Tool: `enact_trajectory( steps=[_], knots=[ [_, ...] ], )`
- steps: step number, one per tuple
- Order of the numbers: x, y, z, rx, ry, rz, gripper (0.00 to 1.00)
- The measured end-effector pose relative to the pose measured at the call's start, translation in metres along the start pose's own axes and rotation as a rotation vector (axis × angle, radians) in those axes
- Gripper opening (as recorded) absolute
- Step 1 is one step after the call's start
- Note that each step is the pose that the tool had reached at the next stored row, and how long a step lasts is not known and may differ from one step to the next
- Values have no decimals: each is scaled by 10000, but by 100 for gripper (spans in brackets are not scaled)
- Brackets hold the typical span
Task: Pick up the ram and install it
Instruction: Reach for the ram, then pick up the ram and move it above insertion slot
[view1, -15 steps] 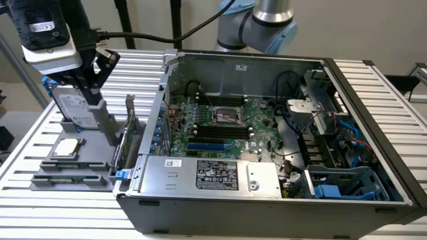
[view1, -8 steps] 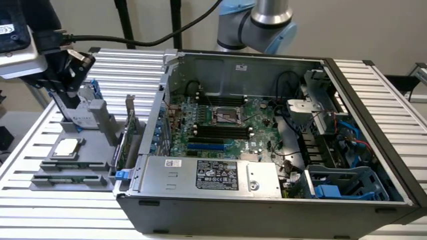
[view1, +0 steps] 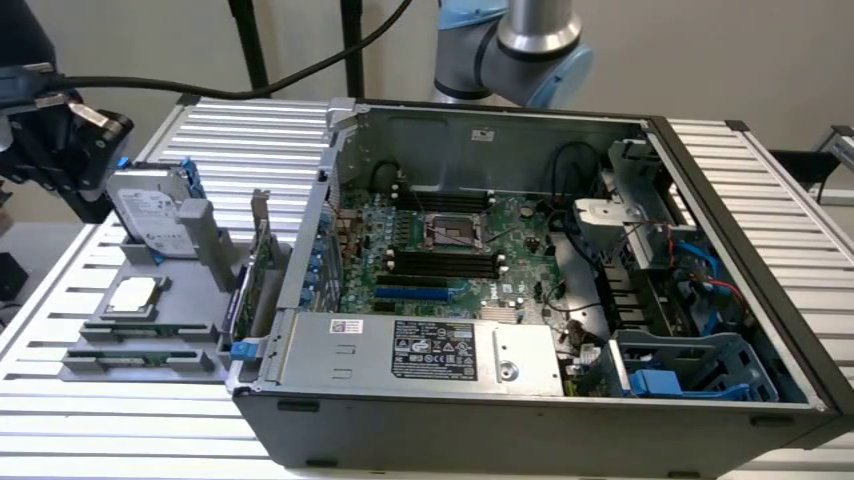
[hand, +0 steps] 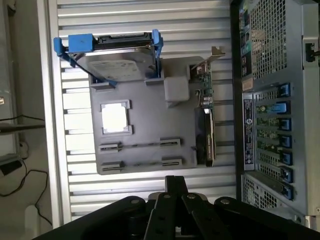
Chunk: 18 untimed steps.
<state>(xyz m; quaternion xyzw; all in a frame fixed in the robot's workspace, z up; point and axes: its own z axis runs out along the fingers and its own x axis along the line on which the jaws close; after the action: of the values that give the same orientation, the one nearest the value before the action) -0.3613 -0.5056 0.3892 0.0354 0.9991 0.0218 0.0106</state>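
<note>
The ram (hand: 140, 145) stands on edge as a thin strip between two clips of the grey parts tray (hand: 150, 110); in the exterior view it lies at the tray's near end (view1: 140, 329). My gripper (hand: 175, 184) hangs above the table off the tray's ram end, fingers shut together with nothing between them. In the exterior view the gripper (view1: 74, 190) is high at the far left, above the tray (view1: 180, 300). The open computer case (view1: 747, 250) shows the motherboard's black memory slots (view1: 441, 262).
On the tray stand a silver hard drive in a blue frame (hand: 117, 62), a processor chip (hand: 114, 118) and a green expansion card with a metal bracket (hand: 206, 115). The case wall (hand: 272, 125) rises right beside the tray. A black cable (view1: 267, 85) runs overhead.
</note>
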Motion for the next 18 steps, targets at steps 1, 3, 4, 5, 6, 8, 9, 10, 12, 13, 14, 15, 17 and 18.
enact_trajectory(
  steps=[1, 3, 4, 5, 6, 8, 9, 10, 12, 13, 14, 15, 17, 18],
  knots=[
    [44, -9, 0, 1, 1, 0, 11],
    [136, -27, 0, 3, 0, -1, 11],
    [180, -34, 1, 4, 0, -1, 11],
    [226, -42, 1, 4, -1, -1, 11],
    [271, -49, 2, 6, 0, 0, 11],
    [337, -60, 3, 8, 1, 0, 11],
    [339, -61, 4, 7, 0, -1, 11],
    [339, -61, 3, 8, 0, -1, 11],
    [340, -61, 3, 8, 0, -1, 11],
    [340, -61, 3, 7, 0, -1, 11],
    [340, -61, 3, 8, 0, -1, 11],
    [340, -61, 3, 7, -1, -1, 11],
    [340, -61, 3, 7, -1, -1, 11],
    [340, -61, 3, 7, 0, 0, 11]
  ],
)
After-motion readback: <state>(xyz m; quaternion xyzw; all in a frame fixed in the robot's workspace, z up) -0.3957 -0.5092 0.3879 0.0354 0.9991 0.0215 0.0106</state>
